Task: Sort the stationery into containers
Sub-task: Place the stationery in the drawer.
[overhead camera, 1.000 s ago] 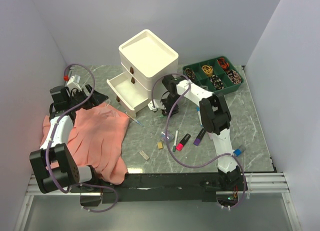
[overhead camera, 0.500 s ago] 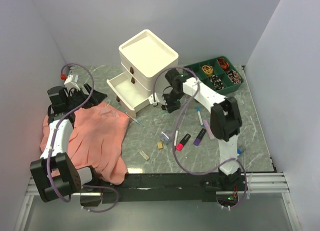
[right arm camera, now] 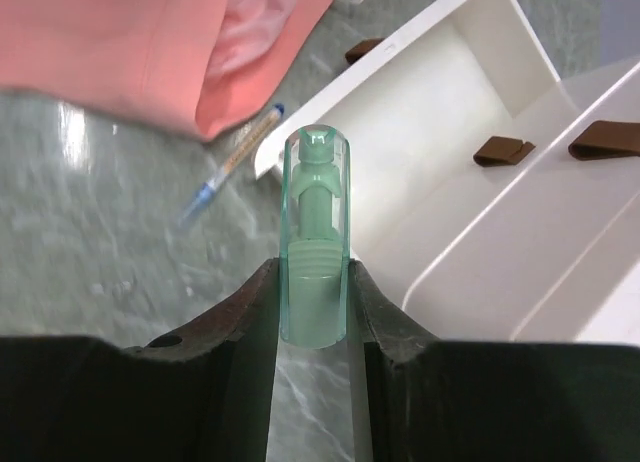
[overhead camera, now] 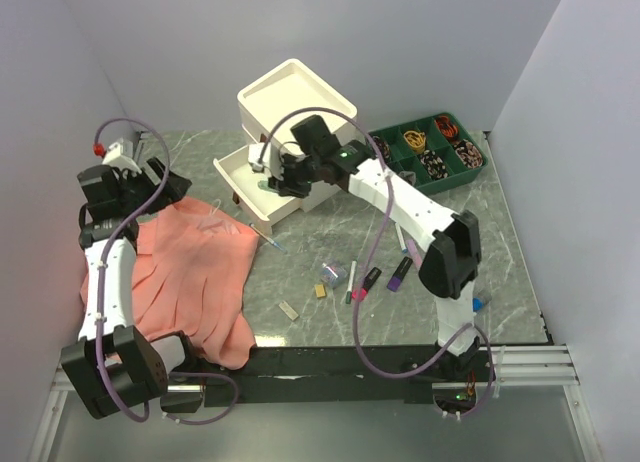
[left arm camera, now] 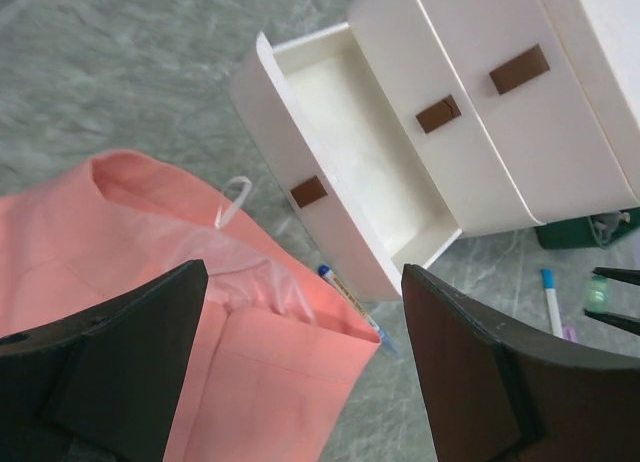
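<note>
The cream-white cabinet (overhead camera: 258, 94) stands at the back, its lowest drawer (overhead camera: 232, 172) pulled out and empty inside in the left wrist view (left arm camera: 350, 132). My right gripper (overhead camera: 274, 178) is shut on a see-through green item (right arm camera: 316, 232) and holds it above the open drawer's (right arm camera: 430, 112) front corner. My left gripper (overhead camera: 166, 186) is open and empty (left arm camera: 300, 322), above the cloth's edge left of the drawer. Loose on the table are a blue-capped pen (overhead camera: 272, 243), a pink highlighter (overhead camera: 368, 282), a purple highlighter (overhead camera: 400, 273), a thin pen (overhead camera: 352, 280) and small erasers (overhead camera: 289, 309).
A salmon-pink cloth (overhead camera: 195, 272) covers the left of the table up to the drawer front. A green divided tray (overhead camera: 396, 160) with small items stands at the back right. Side walls close in left and right.
My right arm has swung left from the table beside the cabinet to above the open drawer, carrying the see-through green item. My left gripper has drawn back and up to the left.
</note>
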Controlling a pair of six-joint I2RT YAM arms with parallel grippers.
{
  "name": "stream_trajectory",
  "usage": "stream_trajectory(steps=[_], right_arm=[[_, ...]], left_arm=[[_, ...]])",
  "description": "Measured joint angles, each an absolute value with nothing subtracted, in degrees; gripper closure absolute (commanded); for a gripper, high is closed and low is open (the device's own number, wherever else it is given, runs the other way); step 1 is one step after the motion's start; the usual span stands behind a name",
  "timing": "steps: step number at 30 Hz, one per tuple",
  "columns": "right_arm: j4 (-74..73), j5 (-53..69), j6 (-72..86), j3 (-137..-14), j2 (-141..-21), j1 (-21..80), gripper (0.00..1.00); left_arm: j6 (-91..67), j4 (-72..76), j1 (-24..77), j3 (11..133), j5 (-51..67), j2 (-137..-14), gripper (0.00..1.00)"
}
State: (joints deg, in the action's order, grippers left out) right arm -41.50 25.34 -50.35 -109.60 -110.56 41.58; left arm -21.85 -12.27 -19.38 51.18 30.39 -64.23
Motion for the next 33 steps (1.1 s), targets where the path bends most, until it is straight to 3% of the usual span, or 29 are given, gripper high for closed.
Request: stream_trajectory(steps=[9, 21, 23, 27, 30, 33], right_arm=[[-38.5, 19.9, -25.4, -127.0, -124.0, 43.2, 0.97], [-37.0, 14.9, -15.2, -124.7, -129.4, 43.5, 0.96], [-35.6, 14.4, -14.6, -123.6, -130.1, 43.5, 0.86], [-32.6, 12.9, -12.8, -123.6, -132.3, 43.7, 0.55], [-31.4, 11.6, -12.2, -123.6, -132.9, 44.3, 0.42], [-30.3, 11.0, -12.4, -123.3, -132.8, 45.4, 0.40]], left_arm=[[-17.2, -20.0, -19.4, 58.2, 27.4, -60.1, 0.15], [-21.1, -23.8, -19.4, 57.6, 27.1, -56.8, 0.13], [-21.3, -24.1, -19.4, 58.0, 27.1, -55.0, 0.13], [-21.3, -24.5, -19.4, 59.2, 27.2, -52.6, 0.13], [-21.3, -24.8, -19.7, 59.2, 27.3, -51.9, 0.12], [-21.3, -25.1, -20.1, 59.2, 27.3, -51.6, 0.08]])
